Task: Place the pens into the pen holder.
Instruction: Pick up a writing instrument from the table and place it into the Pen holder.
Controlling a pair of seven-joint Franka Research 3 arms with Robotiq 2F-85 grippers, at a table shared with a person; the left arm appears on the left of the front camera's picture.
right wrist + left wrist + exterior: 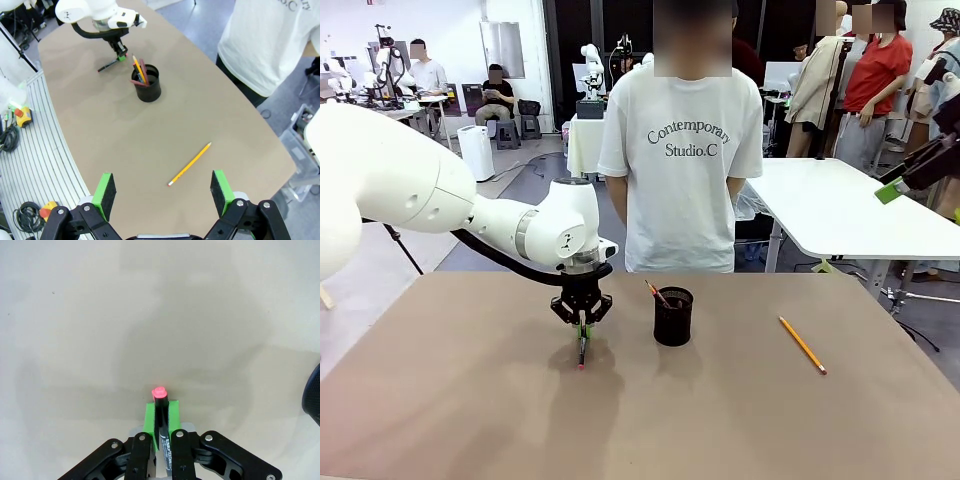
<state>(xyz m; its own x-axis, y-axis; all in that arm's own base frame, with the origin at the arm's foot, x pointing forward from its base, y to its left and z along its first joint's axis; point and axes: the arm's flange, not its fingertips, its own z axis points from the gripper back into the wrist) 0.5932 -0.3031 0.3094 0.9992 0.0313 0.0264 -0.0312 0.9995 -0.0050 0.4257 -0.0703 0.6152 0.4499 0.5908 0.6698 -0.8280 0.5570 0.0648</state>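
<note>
My left gripper (582, 328) points down at the table, left of the pen holder (673, 316), and is shut on a dark pen (582, 350) with a red end. In the left wrist view the pen (161, 412) sits between the green pads (148, 416), its red end (159, 391) sticking out past them. The black mesh pen holder (146, 83) has a few pens (140, 70) standing in it. A yellow pencil (802, 345) lies on the table to the right. My right gripper (165, 192) hangs open high up, off to the right of that pencil (190, 164).
A person in a white T-shirt (685, 150) stands at the far edge of the brown table (470, 420), arms at the sides. A white table (840, 210) stands behind at the right. The holder's rim (312, 395) shows at the right edge of the left wrist view.
</note>
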